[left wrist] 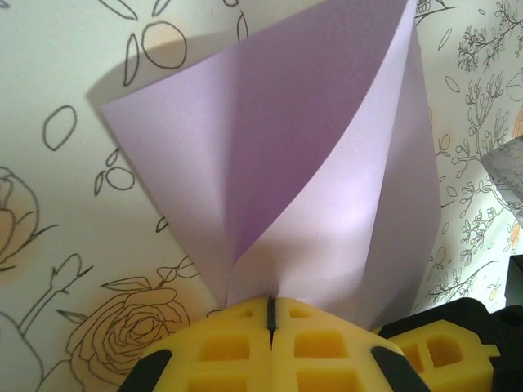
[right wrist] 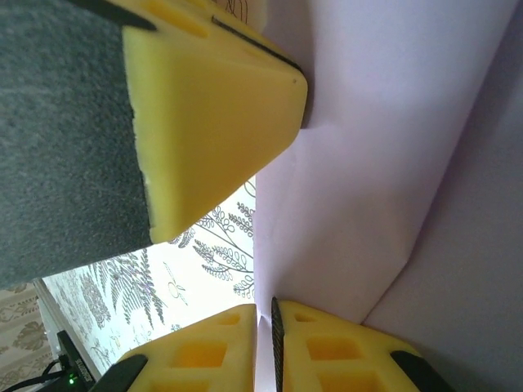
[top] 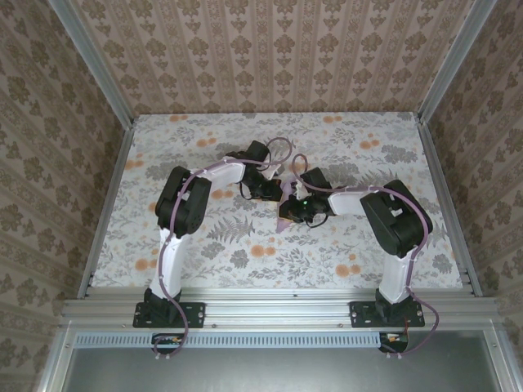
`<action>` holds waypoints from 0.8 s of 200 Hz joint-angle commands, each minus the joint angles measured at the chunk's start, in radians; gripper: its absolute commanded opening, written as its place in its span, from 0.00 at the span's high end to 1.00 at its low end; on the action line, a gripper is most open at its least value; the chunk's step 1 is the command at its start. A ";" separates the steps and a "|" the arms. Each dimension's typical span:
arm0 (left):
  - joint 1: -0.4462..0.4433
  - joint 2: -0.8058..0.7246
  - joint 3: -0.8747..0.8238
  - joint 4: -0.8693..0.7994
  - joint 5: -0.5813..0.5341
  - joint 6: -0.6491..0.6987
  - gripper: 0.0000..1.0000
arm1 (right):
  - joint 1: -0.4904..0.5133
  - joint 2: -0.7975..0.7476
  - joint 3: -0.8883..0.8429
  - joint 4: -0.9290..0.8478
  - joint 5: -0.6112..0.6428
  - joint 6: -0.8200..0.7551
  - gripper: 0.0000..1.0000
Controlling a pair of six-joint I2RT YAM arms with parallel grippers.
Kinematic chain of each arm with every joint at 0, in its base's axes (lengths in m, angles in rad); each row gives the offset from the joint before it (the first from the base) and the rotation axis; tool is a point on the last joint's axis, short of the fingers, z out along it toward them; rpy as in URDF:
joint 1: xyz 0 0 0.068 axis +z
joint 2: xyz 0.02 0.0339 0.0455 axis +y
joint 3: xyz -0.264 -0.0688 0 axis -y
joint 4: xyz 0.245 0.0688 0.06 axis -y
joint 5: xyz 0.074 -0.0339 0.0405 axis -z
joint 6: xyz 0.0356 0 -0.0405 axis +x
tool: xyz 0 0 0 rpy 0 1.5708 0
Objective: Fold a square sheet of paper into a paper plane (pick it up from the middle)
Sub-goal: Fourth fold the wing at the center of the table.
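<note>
Seen from above, two arms rise from the near edge at 6 o'clock and bend inward over a floral worktop (top: pixel 204 261). They meet just past its centre, with the right gripper (top: pixel 296 210) nearer and the left gripper (top: pixel 265 189) just beyond it, toward 10 o'clock. The pale lilac square sheet of paper (top: pixel 285 193) is held between them, curled into a loose, open fold. In the left wrist view the left jaws are pressed together on the sheet's lower point, the paper fanning toward 12 o'clock. In the right wrist view the right jaws pinch an edge of the same sheet.
</note>
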 commanded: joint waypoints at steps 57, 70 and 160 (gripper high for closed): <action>-0.004 0.101 -0.043 -0.053 -0.140 0.033 0.96 | 0.033 -0.104 -0.048 -0.029 -0.027 0.083 0.81; -0.004 0.102 -0.043 -0.051 -0.139 0.033 0.96 | 0.033 -0.110 -0.061 -0.025 -0.018 0.089 0.82; -0.004 0.107 -0.040 -0.053 -0.129 0.033 0.96 | 0.046 -0.053 -0.070 0.034 -0.030 0.122 0.82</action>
